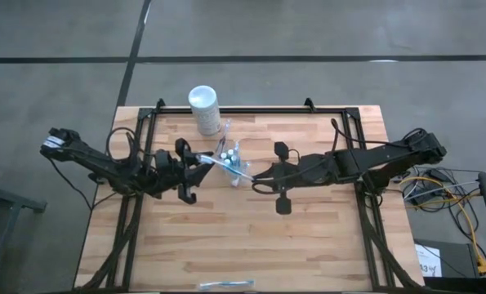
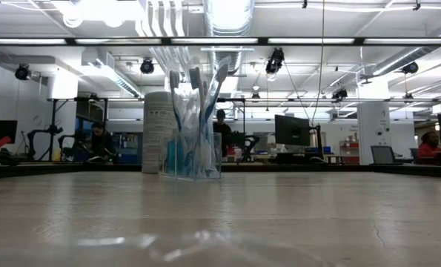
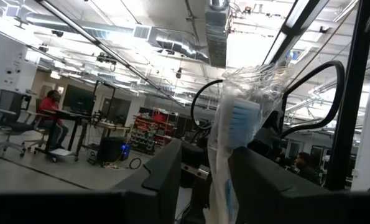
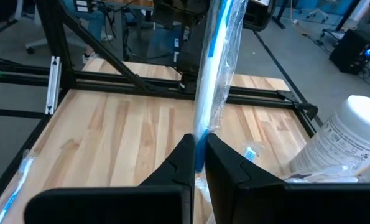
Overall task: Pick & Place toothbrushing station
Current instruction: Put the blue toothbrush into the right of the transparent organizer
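Left gripper [image 1: 200, 163] closing on one end of a plastic-wrapped toothbrush [image 1: 226, 167], clear toothbrushing station [image 1: 230, 155] standing mid-table just beside the white cylinder [image 1: 203, 109], right gripper [image 1: 257, 177] pinched shut on the wrapped toothbrush's other end, table [image 1: 308, 237] of pale wood.

clear toothbrushing station [image 2: 191, 156], blue-and-white toothbrushes [image 2: 198, 96], white cylinder [image 1: 203, 109], pale striped wood table [image 1: 308, 237].
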